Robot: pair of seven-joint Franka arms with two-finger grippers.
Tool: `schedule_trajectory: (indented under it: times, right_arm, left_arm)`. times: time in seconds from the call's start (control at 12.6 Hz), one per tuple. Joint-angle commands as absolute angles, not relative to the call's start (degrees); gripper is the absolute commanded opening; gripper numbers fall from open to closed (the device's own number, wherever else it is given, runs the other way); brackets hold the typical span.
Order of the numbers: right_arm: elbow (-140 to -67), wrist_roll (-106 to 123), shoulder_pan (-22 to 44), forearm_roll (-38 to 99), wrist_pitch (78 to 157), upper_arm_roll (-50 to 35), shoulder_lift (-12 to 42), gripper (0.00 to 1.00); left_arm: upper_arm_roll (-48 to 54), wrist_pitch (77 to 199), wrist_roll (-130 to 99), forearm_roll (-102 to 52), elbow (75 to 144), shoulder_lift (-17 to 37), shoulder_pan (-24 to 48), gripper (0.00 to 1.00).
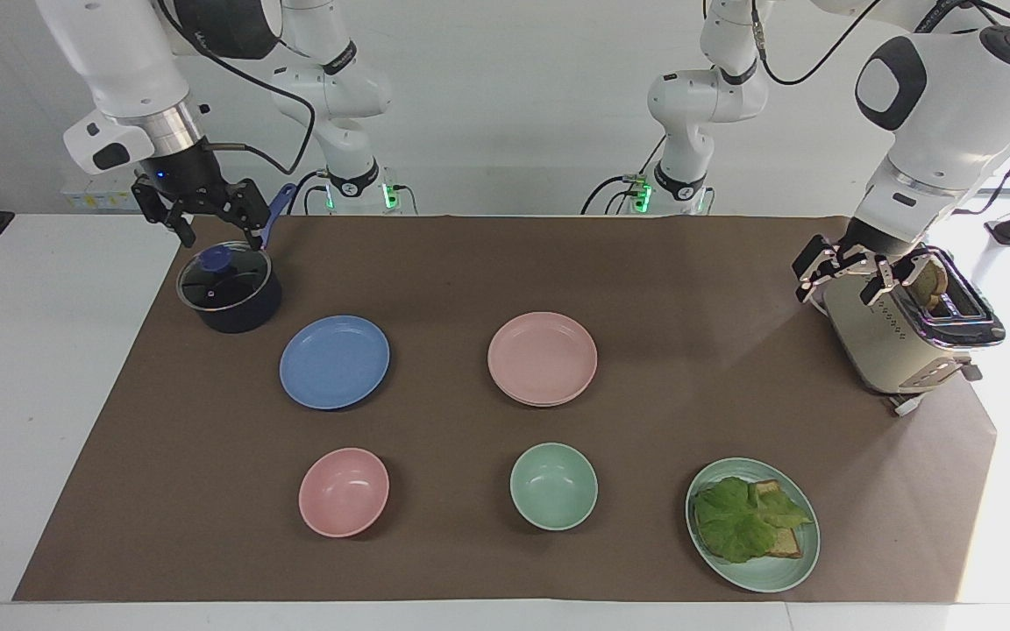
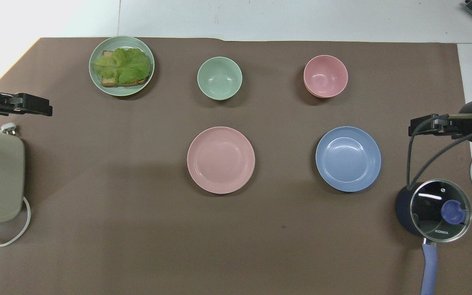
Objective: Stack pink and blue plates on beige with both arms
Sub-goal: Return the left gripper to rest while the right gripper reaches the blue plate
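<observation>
Plates, pink and blue, two items, neither one gripped; right gripper (image 1: 217, 226), black, fingers spread and empty, raised farther from the robots than the lidded saucepan (image 1: 230, 289) at the right arm's end of the table; left gripper (image 1: 847, 279), fingers likewise apart and empty, raised beside the upper edge of the cream toaster (image 1: 904, 329) at the left arm's end; blue plate (image 1: 334, 362), round, shallow, flat on the brown table mat (image 1: 435, 263), just beside the saucepan and farther from the robots than it; pink plate (image 1: 543, 358), same size, near the middle of the mat, well apart from the blue plate, a second rim showing under its edge; pink bowl (image 1: 344, 492), smaller and deeper, farther from the robots than the blue plate; green bowl (image 1: 553, 485), mint, farther from the robots than the pink plate; green plate (image 1: 790, 574), mint, bearing lettuce (image 1: 742, 517) over toast (image 1: 783, 543), farther from the robots than the toaster; toaster holding a slice in its slot, white cord trailing beside it; saucepan dark blue, glass lid with blue knob, handle pointing toward the robots.
</observation>
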State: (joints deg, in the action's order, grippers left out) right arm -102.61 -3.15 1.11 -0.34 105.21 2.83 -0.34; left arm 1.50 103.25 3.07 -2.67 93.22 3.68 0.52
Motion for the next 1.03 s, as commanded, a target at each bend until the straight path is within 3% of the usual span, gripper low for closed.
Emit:
schedule_trajectory:
  times: [0.0,0.95]
  right_arm:
    - [-108.36,-2.90,0.88,-0.44,110.82,2.72,1.04,1.00]
    - [-121.38,-1.24,0.79,-0.44,133.32,2.64,11.68,1.00]
  left_arm:
    - [1.49,102.04,2.72,-1.41,92.64,3.78,0.88,1.00]
    - [1.49,102.65,2.72,-1.41,92.55,3.78,0.70,1.00]
